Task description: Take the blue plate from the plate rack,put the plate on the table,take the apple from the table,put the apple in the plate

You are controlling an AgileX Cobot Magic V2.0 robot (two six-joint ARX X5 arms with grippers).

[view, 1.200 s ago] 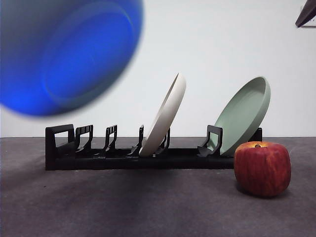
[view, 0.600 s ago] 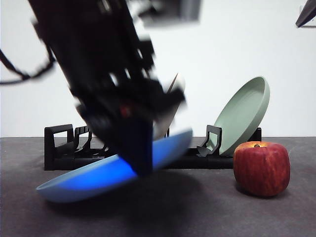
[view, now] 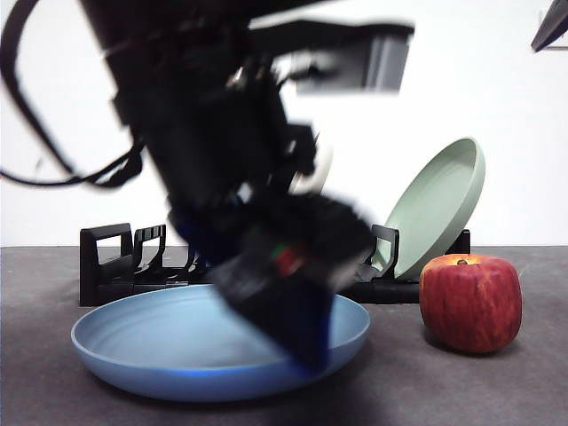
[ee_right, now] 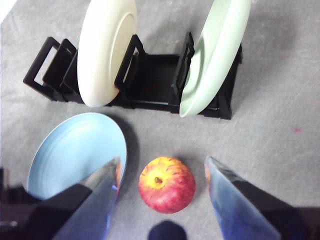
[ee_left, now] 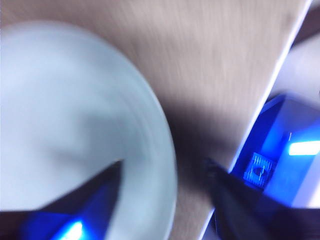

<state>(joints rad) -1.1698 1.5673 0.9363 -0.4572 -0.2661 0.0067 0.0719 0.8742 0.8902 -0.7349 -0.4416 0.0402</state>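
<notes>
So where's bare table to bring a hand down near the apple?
Bare table lies open on the apple's side away from the blue plate, and a strip between the apple and the plate rack. Crowded: the narrow gap between plate and apple, and over the plate, where the left hand sits. Right hand hangs above the apple, open.

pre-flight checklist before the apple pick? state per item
1. blue plate flat on the table: ok.
2. left gripper clear of the plate: not ok, one jaw overlaps the rim, the other is outside it.
3. apple upright, beside the plate, apart from it: ok.
4. right gripper open above the apple: ok.
5. plate rack, cream plate and green plate off the apple's path: ok.
</notes>
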